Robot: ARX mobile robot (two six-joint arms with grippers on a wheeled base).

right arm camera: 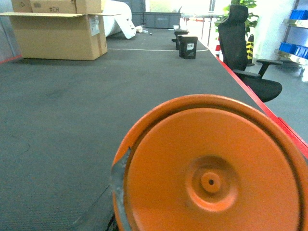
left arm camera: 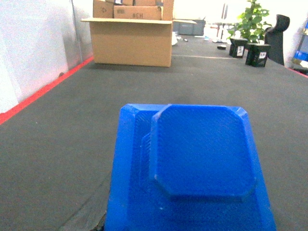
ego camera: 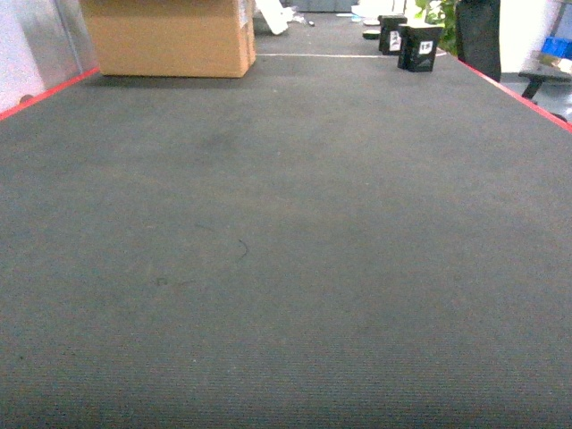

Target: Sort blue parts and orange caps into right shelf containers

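Your head camera looks down a long stretch of dark grey carpeted table top [ego camera: 286, 268] edged with red lines, a cardboard box [ego camera: 170, 36] at far left and two small black bins [ego camera: 418, 46] at far right; neither arm shows in this view. On your left wrist camera, a blue part [left arm camera: 202, 154] fills the lower frame, its flat octagonal face turned toward the lens, very close, with the left claw closed on the part. On your right wrist camera, an orange cap [right arm camera: 211, 178] crowds the lower right, its round flat end with a small centre dimple facing the lens; the right claw is likewise closed on the cap. A black office chair [right arm camera: 243, 48] stands beyond the red line at right. A shelf with blue containers appears at the far right of the right wrist view.
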